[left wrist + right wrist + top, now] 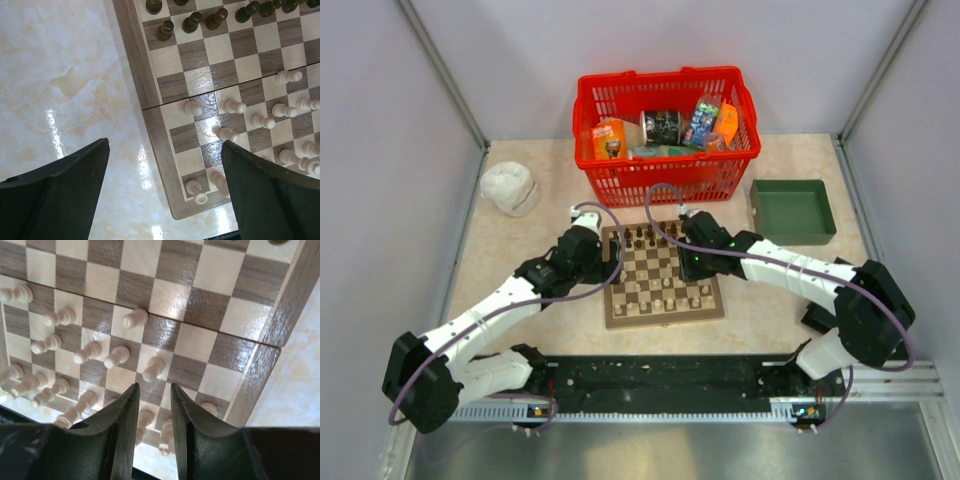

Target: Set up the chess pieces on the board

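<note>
Fingers [120, 432] of my right gripper [155, 388] stand only a narrow slit apart, pinching nothing, just above the pale tan wooden chess pieces [115, 356] on the near ranks of the small checkered wooden board [150, 270]. My left gripper [165, 145] is spread wide and empty, straddling the board's left edge. Farther off, dark brown pieces [192, 21] line the far ranks; beyond sits a red plastic basket [665, 175].

Board [137, 60]: visible wood grain, varnished, glossy glare on the squares. Pale pieces [135, 318] and dark pieces [191, 22]: turned wood, smooth, slight sheen. Tabletop [65, 85]: marble-patterned, highly glossy. Basket [620, 180]: red plastic lattice. Tray [792, 210]: green, matt plastic.
</note>
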`<state>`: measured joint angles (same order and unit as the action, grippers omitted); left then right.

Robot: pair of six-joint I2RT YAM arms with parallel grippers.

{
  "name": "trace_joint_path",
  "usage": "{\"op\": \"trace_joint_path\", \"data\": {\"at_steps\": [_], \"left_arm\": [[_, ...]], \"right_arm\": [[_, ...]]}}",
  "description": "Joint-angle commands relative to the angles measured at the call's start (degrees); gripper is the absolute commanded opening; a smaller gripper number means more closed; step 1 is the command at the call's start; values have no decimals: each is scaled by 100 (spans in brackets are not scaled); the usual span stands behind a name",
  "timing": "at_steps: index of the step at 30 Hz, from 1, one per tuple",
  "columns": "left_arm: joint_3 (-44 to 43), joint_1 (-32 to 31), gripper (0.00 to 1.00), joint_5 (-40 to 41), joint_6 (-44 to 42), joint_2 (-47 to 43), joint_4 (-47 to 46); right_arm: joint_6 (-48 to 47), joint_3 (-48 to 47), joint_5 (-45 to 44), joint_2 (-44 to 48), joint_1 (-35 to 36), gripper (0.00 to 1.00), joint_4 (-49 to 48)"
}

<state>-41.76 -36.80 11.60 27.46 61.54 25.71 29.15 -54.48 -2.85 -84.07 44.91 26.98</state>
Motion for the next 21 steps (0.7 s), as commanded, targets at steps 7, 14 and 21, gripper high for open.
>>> {"op": "trace_joint_path", "data": {"at_steps": [7,14,21], "left_arm": [[-17,32,99,62,-39,-28,-172],[-25,32,99,62,-31,-10,-181],[-34,32,99,45,-39,-19,-190]], "right_arm": [[-84,-397,127,-487,71,32,-360],[-93,-406,153,-575,62,31,-422],[-111,-379,101,-602,71,27,-439]]}}
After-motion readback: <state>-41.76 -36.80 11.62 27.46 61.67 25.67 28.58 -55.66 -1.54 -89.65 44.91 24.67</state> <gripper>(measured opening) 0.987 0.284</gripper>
